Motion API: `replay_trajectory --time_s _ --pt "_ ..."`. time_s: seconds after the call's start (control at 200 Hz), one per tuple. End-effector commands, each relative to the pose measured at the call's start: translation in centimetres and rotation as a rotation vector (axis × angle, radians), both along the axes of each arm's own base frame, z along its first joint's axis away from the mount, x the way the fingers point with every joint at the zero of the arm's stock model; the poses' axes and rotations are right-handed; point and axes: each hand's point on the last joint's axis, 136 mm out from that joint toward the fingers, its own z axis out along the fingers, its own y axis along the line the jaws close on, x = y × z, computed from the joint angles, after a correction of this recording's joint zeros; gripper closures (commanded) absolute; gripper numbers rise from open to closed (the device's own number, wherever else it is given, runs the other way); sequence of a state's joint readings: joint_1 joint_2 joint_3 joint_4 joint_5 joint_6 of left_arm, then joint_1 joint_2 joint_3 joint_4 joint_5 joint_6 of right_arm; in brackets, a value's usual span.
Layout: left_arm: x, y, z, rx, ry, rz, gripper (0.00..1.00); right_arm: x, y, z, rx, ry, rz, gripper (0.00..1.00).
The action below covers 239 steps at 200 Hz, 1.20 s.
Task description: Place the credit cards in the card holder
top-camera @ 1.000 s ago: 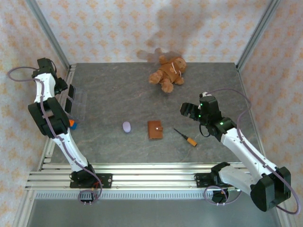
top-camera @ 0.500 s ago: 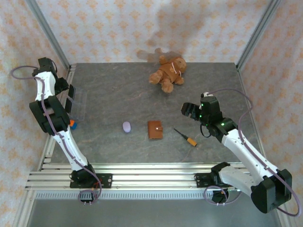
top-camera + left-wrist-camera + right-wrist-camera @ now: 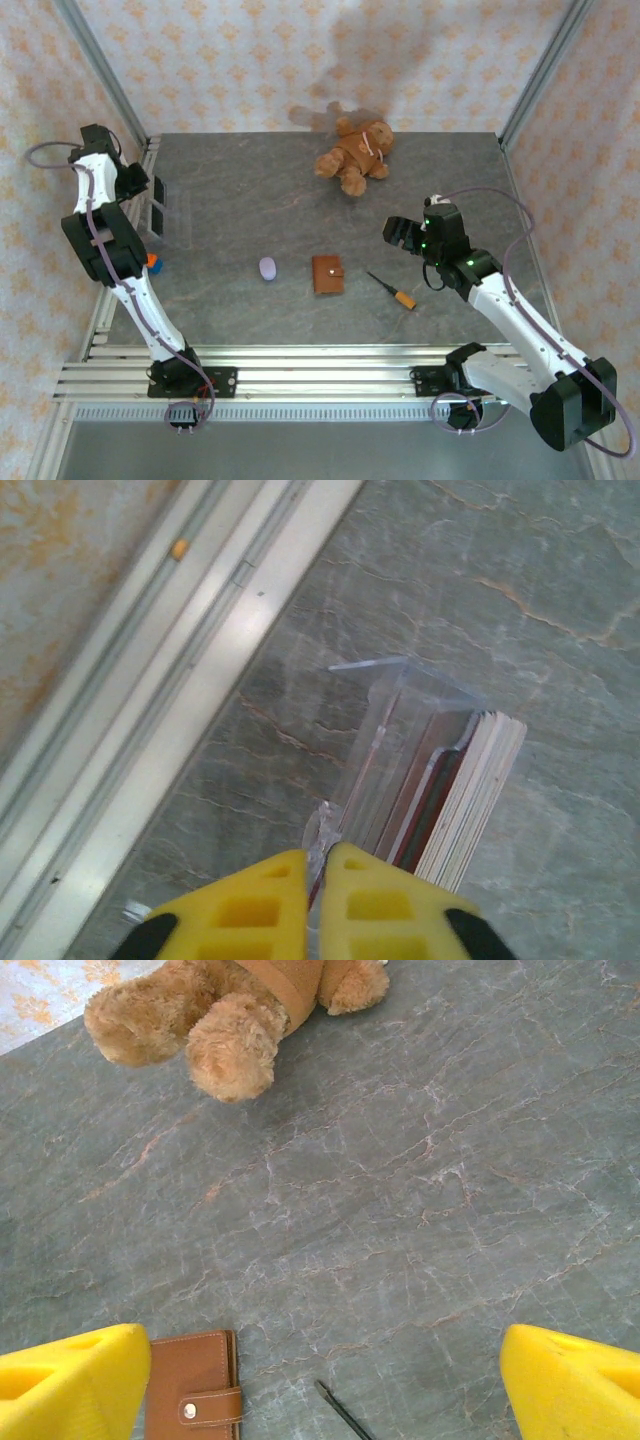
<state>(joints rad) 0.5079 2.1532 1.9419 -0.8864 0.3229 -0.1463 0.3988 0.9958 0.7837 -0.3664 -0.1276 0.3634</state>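
Top view: small brown leather snap-tab wallet (image 3: 327, 273) is seen closed mid-table, well apart from the left gripper (image 3: 153, 200), which is set at a clear plastic case (image 3: 172, 215) by the left edge.
Left wrist: yellow fingers (image 3: 250, 910) are pressed together at the case's near wall; whether anything is nipped cannot be told. Thin pale-edged plastic cards (image 3: 465, 785) are stacked on edge inside.
Right wrist: right gripper (image 3: 320, 1380) is spread wide, wallet just beside one finger, brown plush teddy bear (image 3: 220, 1020) farther off.

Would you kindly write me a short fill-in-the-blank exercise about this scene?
The card holder lies between the purple oval and the ___.
The right gripper has its jaws ___.
The left gripper is ___ beside the credit cards.
Missing words: screwdriver; open; shut.
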Motion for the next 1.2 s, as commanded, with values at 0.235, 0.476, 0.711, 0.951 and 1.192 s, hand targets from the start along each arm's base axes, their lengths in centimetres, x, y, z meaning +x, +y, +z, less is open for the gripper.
replay_trajectory --time_s 0.235,0.476,0.711,0.951,1.192 --pt "0.7 -5.8 0.9 -0.222 -0.108 0.044 0.99 1.0 0.4 0.7 0.05 -0.037 -0.033 0.09" --pt "1.4 -10.0 1.5 -0.248 -0.11 0.004 1.0 1.4 1.0 -0.4 0.089 -0.009 -0.044 0.1" --pt "2.5 -15.1 3.2 -0.286 -0.167 -0.039 1.0 1.5 1.2 -1.4 0.094 0.027 -0.051 0.1" --pt "4.3 -20.8 4.8 -0.372 -0.244 -0.078 1.0 1.2 1.0 -2.6 0.077 0.058 -0.056 0.1" --pt "6.1 -25.8 5.9 -0.416 -0.297 -0.131 1.0 0.7 1.6 -3.4 0.076 0.085 -0.041 0.1"
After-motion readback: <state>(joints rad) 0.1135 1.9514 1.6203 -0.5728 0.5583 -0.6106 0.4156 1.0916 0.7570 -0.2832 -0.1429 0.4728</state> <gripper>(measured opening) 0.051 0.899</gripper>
